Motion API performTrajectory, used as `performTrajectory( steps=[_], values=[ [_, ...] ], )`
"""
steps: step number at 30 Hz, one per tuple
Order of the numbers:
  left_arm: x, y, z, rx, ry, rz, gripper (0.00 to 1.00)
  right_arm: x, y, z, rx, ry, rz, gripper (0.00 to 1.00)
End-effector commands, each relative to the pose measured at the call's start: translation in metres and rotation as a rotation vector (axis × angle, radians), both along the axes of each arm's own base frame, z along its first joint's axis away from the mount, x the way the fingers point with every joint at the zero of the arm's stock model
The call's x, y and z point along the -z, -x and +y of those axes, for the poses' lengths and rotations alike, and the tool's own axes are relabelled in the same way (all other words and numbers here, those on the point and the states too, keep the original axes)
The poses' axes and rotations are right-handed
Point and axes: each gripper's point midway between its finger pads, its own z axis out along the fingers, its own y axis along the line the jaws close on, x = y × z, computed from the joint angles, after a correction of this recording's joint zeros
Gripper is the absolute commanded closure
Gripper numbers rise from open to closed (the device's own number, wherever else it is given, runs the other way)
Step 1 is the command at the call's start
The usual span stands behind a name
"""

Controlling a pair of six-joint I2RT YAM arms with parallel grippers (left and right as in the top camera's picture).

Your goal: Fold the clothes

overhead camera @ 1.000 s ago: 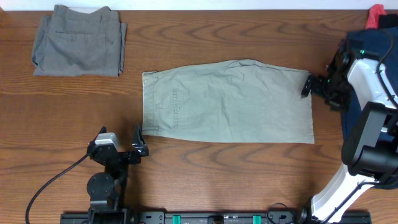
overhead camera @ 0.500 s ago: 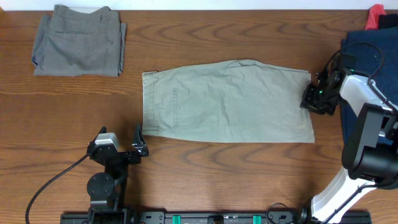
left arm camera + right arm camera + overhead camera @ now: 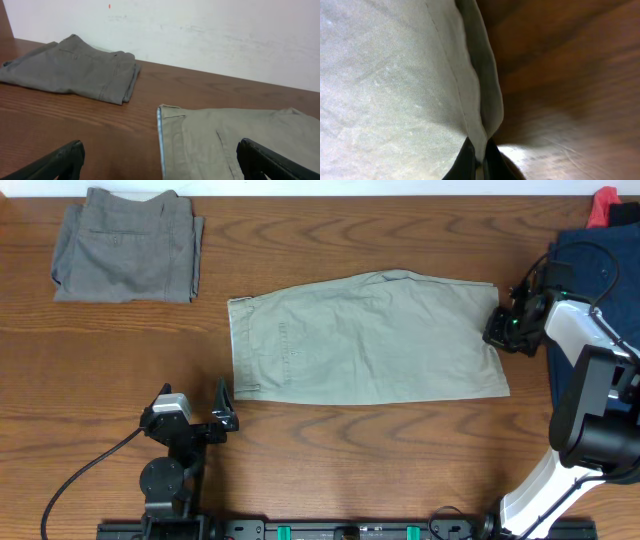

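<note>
Pale khaki-green shorts [image 3: 365, 338] lie flat mid-table, waistband to the left. My right gripper [image 3: 497, 330] is at their right edge, shut on the hem. The right wrist view shows the fabric edge [image 3: 487, 100] pinched between the dark fingers of that gripper [image 3: 479, 160]. My left gripper [image 3: 224, 408] stands open near the waistband's lower left corner, touching nothing. In the left wrist view its gripper [image 3: 160, 155] has wide-set fingers framing the waistband of the shorts [image 3: 235, 140]. Folded grey shorts [image 3: 128, 245] rest at the back left and show again as grey shorts [image 3: 75, 70].
A navy blue garment [image 3: 600, 260] lies at the far right under the right arm, with a red item [image 3: 604, 204] at the back corner. A white wall [image 3: 200, 35] runs behind the table. A black cable [image 3: 85, 470] trails from the left arm's gripper.
The right gripper has dropped onto the shorts' right hem and shut on it. The shorts' right end has shifted slightly towards the back. The left arm has not moved.
</note>
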Motion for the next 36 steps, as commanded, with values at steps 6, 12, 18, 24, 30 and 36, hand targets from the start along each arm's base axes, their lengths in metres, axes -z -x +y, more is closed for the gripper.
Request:
performTrajectory(
  steps=[6, 12, 18, 24, 30, 36],
  values=[
    [0.016, 0.001, 0.001, -0.003, -0.006, 0.050, 0.02, -0.004, 0.010, -0.030, 0.113, 0.092, 0.075, 0.99],
    [0.016, 0.001, 0.001, -0.003, -0.006, 0.050, 0.02, -0.003, 0.019, -0.027, 0.125, 0.086, 0.112, 0.99],
    [0.016, 0.001, 0.001, -0.003, -0.006, 0.050, 0.02, -0.006, 0.025, -0.034, 0.170, 0.123, 0.134, 0.99],
    [0.016, 0.001, 0.001, -0.003, -0.006, 0.050, 0.02, -0.028, 0.022, -0.039, 0.151, 0.161, 0.083, 0.81],
    [0.016, 0.001, 0.001, -0.003, -0.006, 0.050, 0.02, -0.037, 0.016, -0.026, 0.127, 0.096, 0.044, 0.04],
    [0.016, 0.001, 0.001, -0.003, -0.006, 0.050, 0.02, -0.049, -0.003, -0.007, 0.097, 0.034, -0.040, 0.01]
  ],
)
